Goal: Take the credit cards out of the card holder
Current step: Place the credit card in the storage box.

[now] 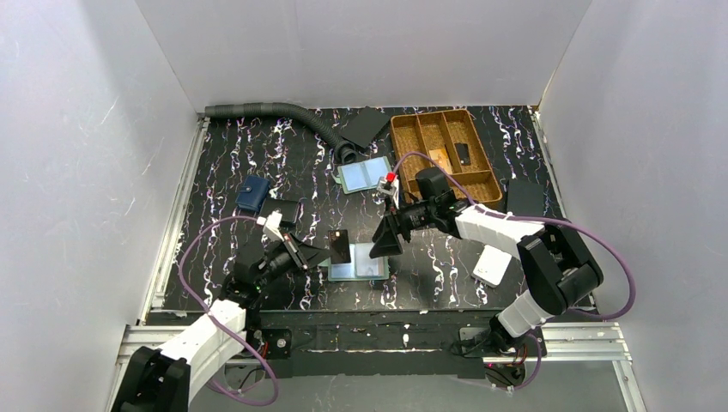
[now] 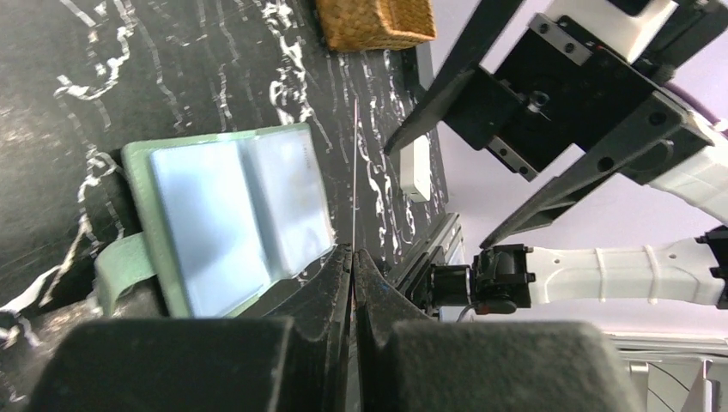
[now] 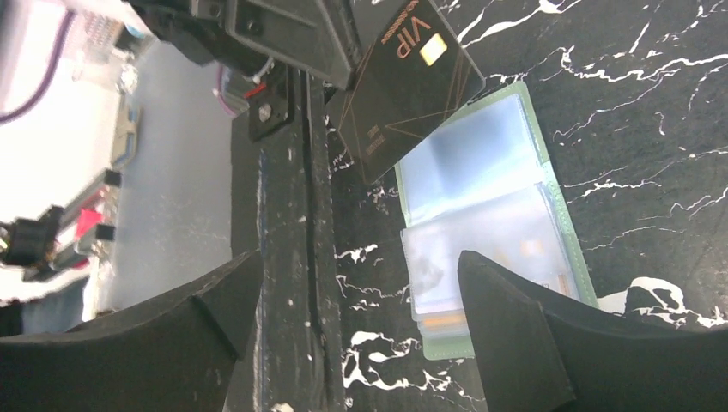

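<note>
The card holder (image 1: 359, 263) lies open and flat near the table's front edge, green-edged with clear pockets (image 3: 489, 232); cards with orange marks show inside it. My left gripper (image 1: 323, 254) is shut on a black credit card (image 1: 338, 246) marked VIP (image 3: 412, 86), holding it upright over the holder's left half. In the left wrist view this card shows edge-on as a thin line (image 2: 354, 172) above the closed jaws (image 2: 353, 255), with the holder (image 2: 232, 219) to the left. My right gripper (image 1: 389, 239) hangs open over the holder's right edge, its fingers (image 3: 360, 262) wide apart and holding nothing.
A second green holder (image 1: 365, 174) lies open further back. A wicker tray (image 1: 442, 146) stands at the back right, a white box (image 1: 492, 264) at the front right. A blue wallet (image 1: 251, 194) and a black one (image 1: 283, 210) lie left. A grey hose (image 1: 266, 110) runs along the back.
</note>
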